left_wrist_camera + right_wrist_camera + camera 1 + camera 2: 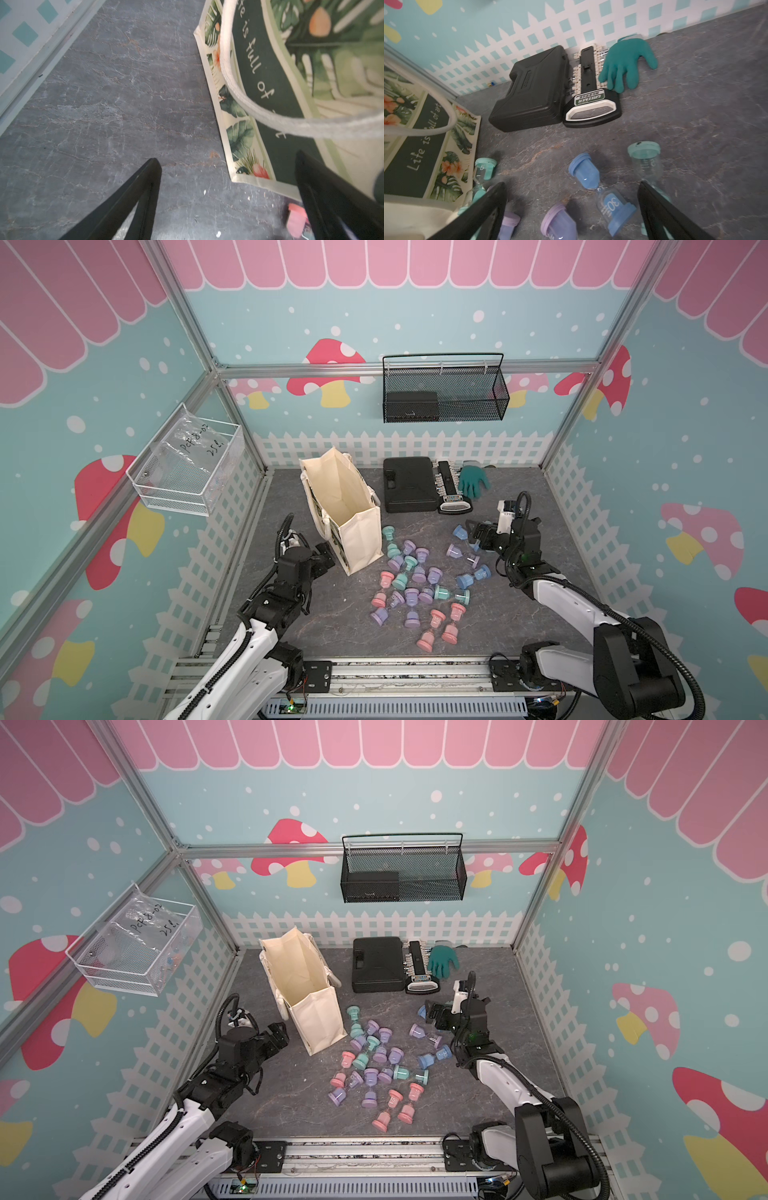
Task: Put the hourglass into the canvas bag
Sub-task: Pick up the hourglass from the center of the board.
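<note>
front rail nearest, carrying both arm mounts. in both top views: canvas bag upright on the grey slate floor, mouth open; scattered hourglasses lying loose just beside it, pink, purple, teal and blue; left gripper close to the bag's printed side, jaws apart, holding nothing; right gripper well above the table near a blue hourglass, jaws apart; black hard case, handled tool rack and teal glove in a row along the back wall. left wrist view: fingers spread wide, one before the bag's dark panel; cream handle looping across; pink hourglass by the bag's corner. right wrist view: blue hourglass on its side between the spread fingers, not clamped; bag off to one side.
</note>
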You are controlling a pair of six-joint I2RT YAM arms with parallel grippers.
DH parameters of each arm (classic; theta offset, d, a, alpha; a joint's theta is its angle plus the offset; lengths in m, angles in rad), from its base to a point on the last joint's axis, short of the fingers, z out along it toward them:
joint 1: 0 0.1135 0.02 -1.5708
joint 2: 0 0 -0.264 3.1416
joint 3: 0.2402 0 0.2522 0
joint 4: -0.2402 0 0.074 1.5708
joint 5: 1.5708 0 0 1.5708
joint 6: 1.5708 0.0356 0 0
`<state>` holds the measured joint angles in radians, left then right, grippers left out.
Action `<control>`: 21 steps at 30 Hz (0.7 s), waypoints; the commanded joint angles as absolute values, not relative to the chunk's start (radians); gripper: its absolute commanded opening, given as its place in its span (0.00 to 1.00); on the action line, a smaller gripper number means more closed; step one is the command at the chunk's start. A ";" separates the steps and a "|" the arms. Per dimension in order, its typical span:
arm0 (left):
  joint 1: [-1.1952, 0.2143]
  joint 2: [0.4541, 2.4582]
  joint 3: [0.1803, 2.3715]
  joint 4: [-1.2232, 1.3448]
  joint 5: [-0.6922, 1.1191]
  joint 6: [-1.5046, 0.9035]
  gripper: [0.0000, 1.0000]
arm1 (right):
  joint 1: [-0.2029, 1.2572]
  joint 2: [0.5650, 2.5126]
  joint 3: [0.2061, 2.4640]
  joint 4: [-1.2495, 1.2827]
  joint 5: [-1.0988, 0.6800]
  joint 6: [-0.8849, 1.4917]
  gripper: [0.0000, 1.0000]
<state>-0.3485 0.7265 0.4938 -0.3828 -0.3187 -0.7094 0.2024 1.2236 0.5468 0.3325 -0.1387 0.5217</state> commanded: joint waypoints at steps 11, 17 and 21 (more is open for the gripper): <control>-0.610 0.751 0.539 -0.594 -0.254 -0.770 0.91 | 0.407 1.258 0.633 0.081 -0.200 0.438 1.00; -0.711 0.813 0.565 -0.594 -0.214 -0.762 0.87 | 0.510 1.273 0.650 0.039 -0.212 0.432 1.00; -0.776 0.885 0.597 -0.585 -0.196 -0.746 0.85 | 0.574 1.271 0.647 0.032 -0.203 0.442 0.99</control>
